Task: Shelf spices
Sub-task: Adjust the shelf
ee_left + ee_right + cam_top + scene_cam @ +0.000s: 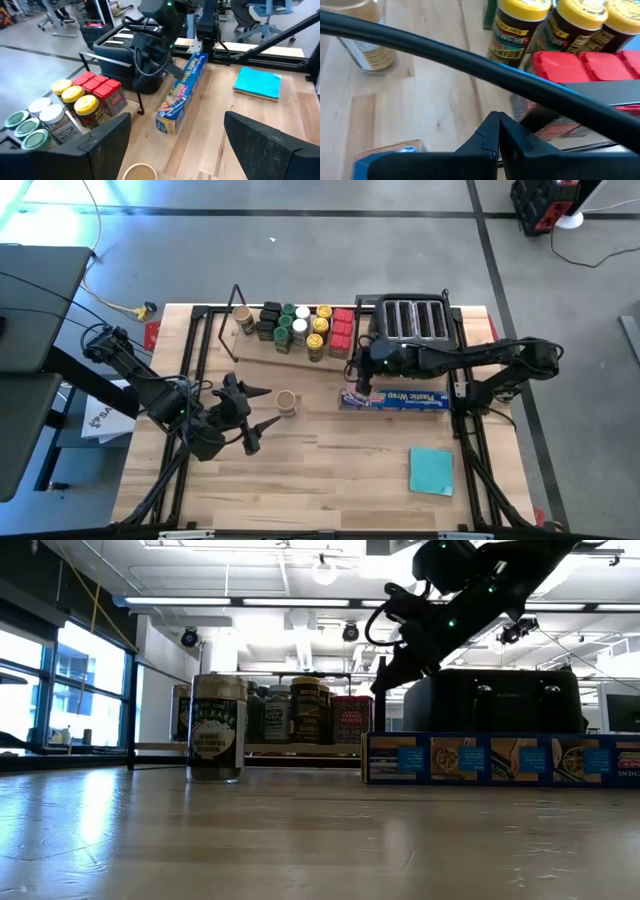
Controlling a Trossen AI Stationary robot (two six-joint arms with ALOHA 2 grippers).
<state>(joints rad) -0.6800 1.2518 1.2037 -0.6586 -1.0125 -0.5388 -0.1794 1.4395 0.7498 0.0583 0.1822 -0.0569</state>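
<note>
From my console: my left gripper (262, 420) waits with fingers spread wide beside a lone tan-lidded jar (286, 402) standing on the table (330, 480). Other spices (300, 328) stand grouped on the shelf (240, 330). My right gripper (362, 385), pinched shut and empty, hovers over the blue wrap box (393, 399) near the toaster (412, 319).

1. You can read "Plastic Wrap" in white on the long blue box (392, 398); in the left wrist view both words show clearly.
2. Yellow-lidded jar (516, 27) in your right wrist view says "CRUNCHY" and "ONION".
3. The other jar and tin labels are too small or blurry to read.
</note>
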